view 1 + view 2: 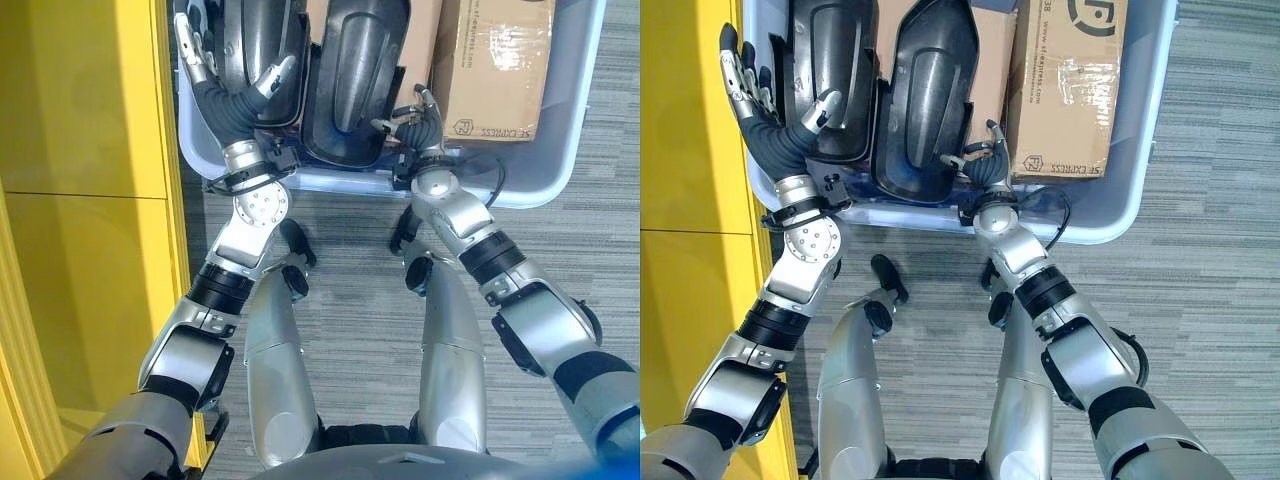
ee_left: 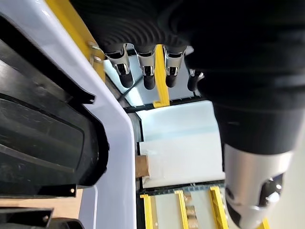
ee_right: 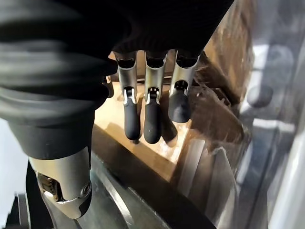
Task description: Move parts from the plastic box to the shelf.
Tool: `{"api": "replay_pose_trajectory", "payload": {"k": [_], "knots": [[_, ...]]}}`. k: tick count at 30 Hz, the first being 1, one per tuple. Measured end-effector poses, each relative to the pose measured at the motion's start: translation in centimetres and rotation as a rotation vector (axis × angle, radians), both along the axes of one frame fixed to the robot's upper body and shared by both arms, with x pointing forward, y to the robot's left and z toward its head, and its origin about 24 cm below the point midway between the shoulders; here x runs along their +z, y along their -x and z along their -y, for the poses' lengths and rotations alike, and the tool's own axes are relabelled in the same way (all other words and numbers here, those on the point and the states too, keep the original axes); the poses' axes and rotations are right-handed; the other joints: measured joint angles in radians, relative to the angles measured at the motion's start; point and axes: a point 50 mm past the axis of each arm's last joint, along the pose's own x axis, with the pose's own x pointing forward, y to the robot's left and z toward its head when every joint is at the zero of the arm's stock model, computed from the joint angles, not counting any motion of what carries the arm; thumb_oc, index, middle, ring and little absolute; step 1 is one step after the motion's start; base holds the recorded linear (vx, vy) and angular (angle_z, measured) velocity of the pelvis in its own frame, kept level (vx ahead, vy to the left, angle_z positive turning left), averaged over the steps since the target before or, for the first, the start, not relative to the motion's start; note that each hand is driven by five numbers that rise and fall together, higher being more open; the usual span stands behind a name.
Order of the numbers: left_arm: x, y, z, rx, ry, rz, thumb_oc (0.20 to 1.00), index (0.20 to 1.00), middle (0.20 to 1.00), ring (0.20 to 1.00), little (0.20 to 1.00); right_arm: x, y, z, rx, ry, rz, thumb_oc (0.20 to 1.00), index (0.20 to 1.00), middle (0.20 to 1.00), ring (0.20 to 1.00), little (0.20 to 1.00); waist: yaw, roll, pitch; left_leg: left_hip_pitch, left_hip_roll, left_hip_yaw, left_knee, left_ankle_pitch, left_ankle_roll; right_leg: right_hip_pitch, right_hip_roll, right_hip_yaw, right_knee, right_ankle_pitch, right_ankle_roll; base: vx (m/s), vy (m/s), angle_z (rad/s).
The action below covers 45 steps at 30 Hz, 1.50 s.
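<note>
Both arms reach into the plastic box (image 1: 1110, 215). The left hand (image 1: 775, 125), fingers straight, flanks the left black part (image 1: 840, 80); the right hand (image 1: 985, 155), fingers loosely extended, sits between the second black part (image 1: 925, 100) and a cardboard carton (image 1: 1065, 90).

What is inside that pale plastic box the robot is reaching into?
The plastic box holds two black moulded parts standing side by side and cardboard boxes. The parts cover whatever lies beneath them.

The right hand (image 3: 71, 95) hangs with fingers (image 3: 151, 121) straight and relaxed over a brown cardboard surface (image 3: 114, 126), possibly a box, beside a black part's edge (image 3: 143, 183).
</note>
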Motion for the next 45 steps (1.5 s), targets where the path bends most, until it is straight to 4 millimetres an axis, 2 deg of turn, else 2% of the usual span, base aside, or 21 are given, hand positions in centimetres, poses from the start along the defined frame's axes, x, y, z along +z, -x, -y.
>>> {"api": "replay_pose_trajectory", "payload": {"k": [5,14,15,16,23,33,35,37,40,42,43,45], "knots": [[0.0,0.0,0.2,-0.016,0.034,-0.002,1.0,1.0,1.0,1.0,1.0,0.5,-0.4,-0.5,-0.009,0.075,-0.014,1.0,1.0,1.0,1.0,1.0,0.008,0.0,0.0,-0.005,-0.004,-0.002,0.006,0.0,0.001,-0.001,-0.012,-0.006,0.013,-0.009,0.0,0.04,0.076,0.06],[0.5,0.2,0.2,-0.043,0.068,0.012,1.0,1.0,1.0,1.0,1.0,0.6,-1.0,1.0,-0.083,0.123,-0.015,1.0,1.0,1.0,1.0,1.0,0.014,0.0,0.0,-0.036,-0.016,-0.03,0.031,-0.008,0.008,-0.006,-0.037,-0.028,0.041,-0.02,0.003,0.04,0.078,0.09],[0.5,0.2,0.2,-0.044,0.068,0.012,1.0,1.0,1.0,1.0,1.0,0.6,-1.0,1.0,-0.087,0.137,-0.007,0.859,0.859,0.859,0.859,0.859,0.014,0.0,0.0,-0.038,-0.017,-0.03,0.031,-0.011,0.004,-0.007,-0.039,-0.027,0.042,-0.021,0.003,0.03,0.057,0.04],[0.6,0.2,0.2,-0.045,0.068,0.013,1.0,1.0,1.0,1.0,1.0,1.1,-1.1,1.0,-0.093,0.158,0.013,0.2,0.2,0.2,0.2,0.2,0.015,0.0,0.0,-0.044,-0.019,-0.03,0.032,-0.011,0.004,-0.013,-0.041,-0.028,0.044,-0.028,0.006,0.03,0.041,0.04],[0.6,0.2,0.4,-0.053,0.075,0.014,1.0,1.0,1.0,1.0,1.0,1.8,-1.1,1.3,-0.1,0.058,0.027,0.2,0.2,0.2,0.2,0.2,0.011,0.001,-0.001,-0.076,-0.017,-0.042,0.036,-0.007,0.003,-0.034,-0.047,-0.043,0.053,-0.031,0.002,0.01,-0.004,0.05],[0.5,0.2,1.2,-0.083,0.089,0.008,1.0,1.0,1.0,1.0,1.0,0.9,-0.9,1.5,-0.096,-0.028,0.063,0.2,0.2,0.2,0.2,0.2,0.01,0.016,-0.009,-0.069,-0.014,-0.036,0.026,0.008,0.008,-0.036,-0.044,-0.045,0.052,-0.031,0.003,-0.03,-0.042,0.0],[0.2,0.3,1.9,-0.106,0.068,0.001,1.0,1.0,1.0,1.0,1.0,0.7,-0.8,1.4,-0.087,-0.04,0.071,0.2,0.2,0.2,0.2,0.2,0.014,0.016,-0.009,-0.06,-0.011,-0.025,0.027,0.008,0.009,-0.035,-0.039,-0.036,0.05,-0.028,0.005,-0.05,-0.04,-0.09],[0.4,0.4,2.2,-0.123,0.053,0.007,1.0,1.0,1.0,1.0,1.0,0.6,-0.8,1.0,-0.071,-0.063,0.076,0.2,0.2,0.2,0.2,0.2,0.016,0.017,-0.008,-0.047,-0.004,-0.015,0.027,0.008,0.01,-0.032,-0.029,-0.029,0.045,-0.02,-0.006,-0.06,-0.08,-0.18],[0.3,0.4,2.6,-0.176,-0.04,0.004,1.0,1.0,1.0,1.0,1.0,-1.3,-0.4,0.7,-0.041,-0.117,0.039,0.2,0.2,0.2,0.2,0.2,0.021,0.026,-0.007,0.023,0.002,0.006,0.002,0.012,0.002,0.012,-0.012,-0.013,0.031,-0.018,-0.007,-0.05,-0.087,-0.16],[-0.8,0.6,2.6,-0.194,-0.098,-0.039,1.0,1.0,1.0,1.0,1.0,-3.0,0.2,0.8,-0.035,-0.123,0.008,0.2,0.2,0.2,0.2,0.2,0.018,0.028,-0.007,0.086,0.002,0.023,-0.027,0.014,-0.002,0.062,-0.001,-0.006,0.008,-0.016,-0.005,-0.04,-0.068,-0.16],[-1.6,0.6,1.8,-0.178,-0.12,-0.067,1.0,1.0,1.0,1.0,1.0,-4.2,0.4,1.6,-0.061,-0.124,-0.024,0.2,0.2,0.2,0.2,0.2,0.015,0.03,-0.007,0.118,0.004,0.034,-0.032,0.012,-0.005,0.083,0.005,0.004,0.002,-0.015,-0.004,-0.04,-0.083,-0.23],[-2.5,0.7,0.6,-0.15,-0.115,-0.101,1.0,1.0,1.0,1.0,1.0,-5.1,0.9,1.8,-0.062,-0.13,-0.044,0.2,0.2,0.2,0.2,0.2,0.014,0.032,-0.007,0.167,0.011,0.043,-0.041,0.011,-0.007,0.125,0.02,0.01,-0.007,-0.013,-0.004,-0.03,-0.08,-0.21]]}}
